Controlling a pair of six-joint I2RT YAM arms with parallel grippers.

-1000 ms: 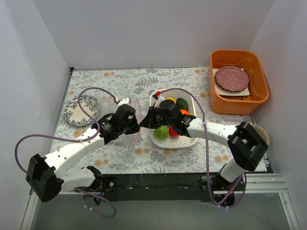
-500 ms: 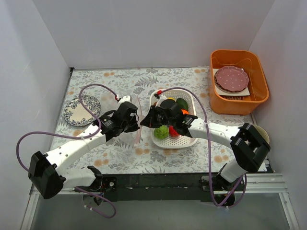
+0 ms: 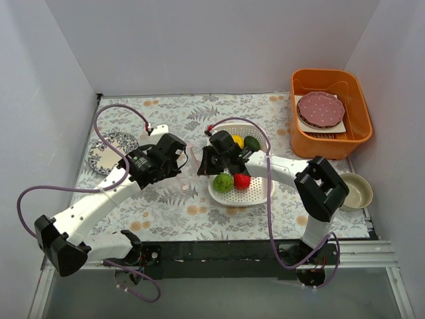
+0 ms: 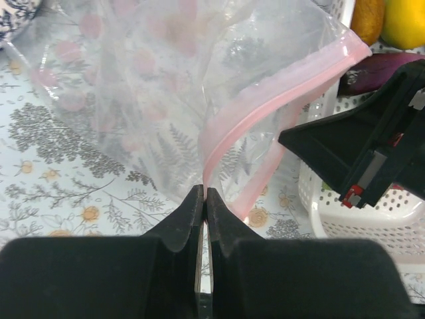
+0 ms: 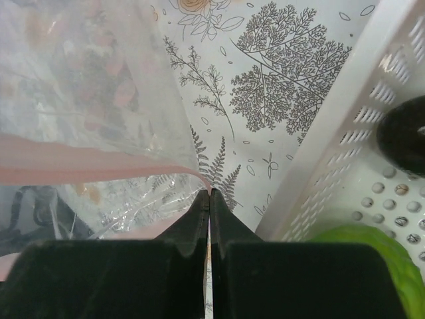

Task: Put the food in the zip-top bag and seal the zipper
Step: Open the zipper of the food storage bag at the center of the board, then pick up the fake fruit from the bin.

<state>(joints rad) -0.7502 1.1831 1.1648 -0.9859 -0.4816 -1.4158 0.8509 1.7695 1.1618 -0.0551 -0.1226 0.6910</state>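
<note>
Precariously thin pinches on the zipper (image 4: 279,90).
Left tool (image 4: 204,193) and right tool (image 5: 209,194) each clamp its pink strip; pulling apart could slip the slick film free.

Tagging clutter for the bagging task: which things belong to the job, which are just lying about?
Job: zip-top bag, pink zipper, lemon, avocado, green ball, red ball, white basket holding them.
Lying about: orange bin, dotted plate in it, blue patterned plate, bowl.

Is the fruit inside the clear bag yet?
No, the green ball and red ball sit in the white basket, and the clear bag holds no food.
</note>
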